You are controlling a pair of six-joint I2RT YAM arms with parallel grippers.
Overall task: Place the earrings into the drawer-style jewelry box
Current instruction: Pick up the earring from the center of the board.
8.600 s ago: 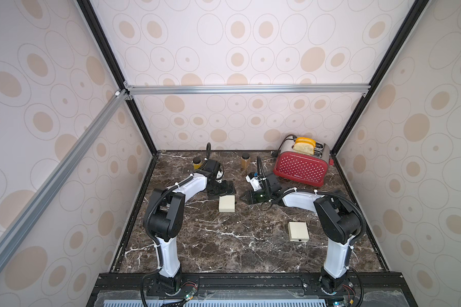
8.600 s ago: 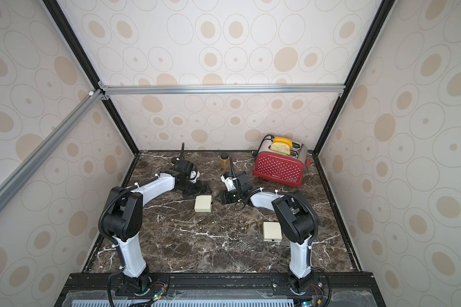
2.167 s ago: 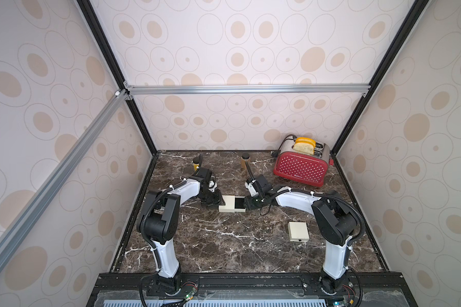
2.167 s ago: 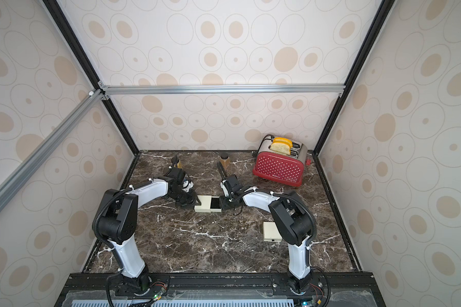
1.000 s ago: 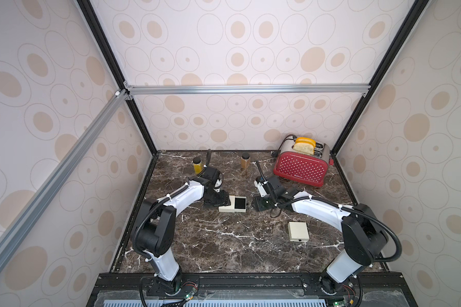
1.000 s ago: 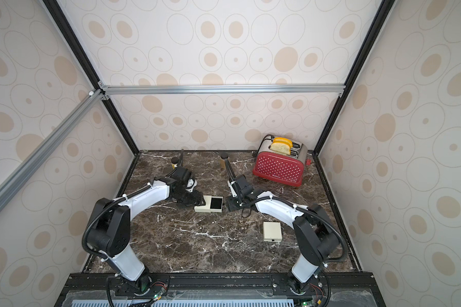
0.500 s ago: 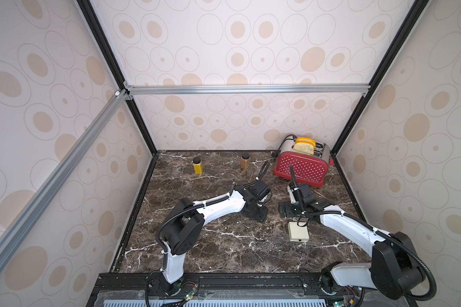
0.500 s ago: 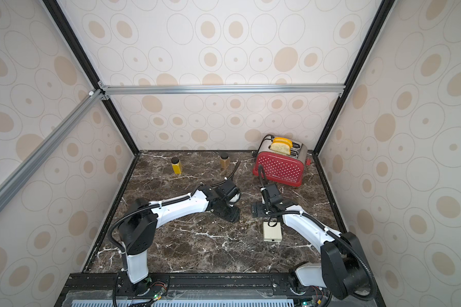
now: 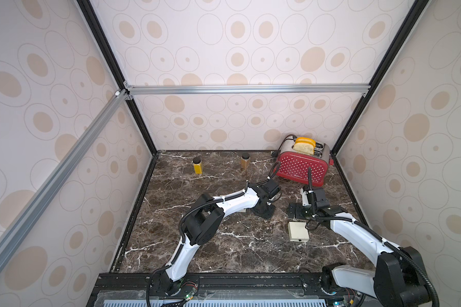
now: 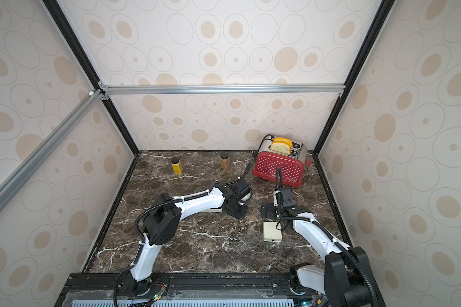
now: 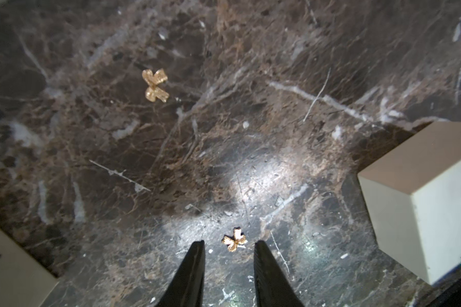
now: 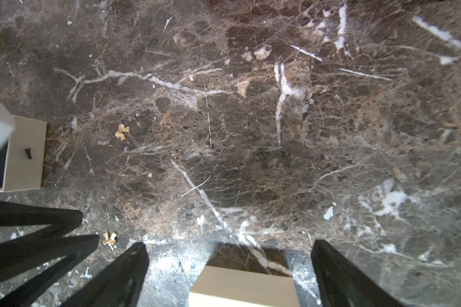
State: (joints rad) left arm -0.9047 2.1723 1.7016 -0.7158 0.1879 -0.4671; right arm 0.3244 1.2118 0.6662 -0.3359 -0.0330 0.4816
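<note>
**Left tool poised around a gold bow earring on the marble surface [image 9: 224,247]**

The left tool [image 11: 229,245] is unclenched. Its fingers stand apart with one earring [image 11: 234,239] lying between the tips, touched by neither. The other earring [image 11: 155,85] lies on the surface beyond them. The drawer-style jewelry box [image 10: 214,210] peeks from under the left arm at 9 o'clock of that tool. At its 3 o'clock, the right tool [image 12: 229,245] hangs fully released above a cream box [image 9: 298,231].

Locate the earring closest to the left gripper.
In the left wrist view that earring lies on the marble tabletop just beyond the left gripper's tips, centred on the gap between them; the second earring lies farther out.
</note>
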